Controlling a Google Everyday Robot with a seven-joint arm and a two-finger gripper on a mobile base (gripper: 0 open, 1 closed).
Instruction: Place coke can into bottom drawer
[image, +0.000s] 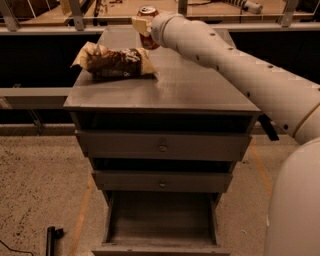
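Note:
The red coke can (149, 40) with its silver top is at the back of the grey cabinet top (200, 90), just behind the chip bag. My gripper (144, 26) sits at the end of the long white arm coming in from the right. Its tan fingers (140, 24) are closed around the can and cover part of its side. The can looks slightly raised off the top. The bottom drawer (162, 220) is pulled open low in the view, and its plain grey inside shows nothing in it.
A brown and tan chip bag (115, 61) lies on the left of the cabinet top. Two knobbed drawers (162, 146) (161, 182) are shut above the open one. My white arm and body fill the right side. A black object (50, 237) lies on the floor at lower left.

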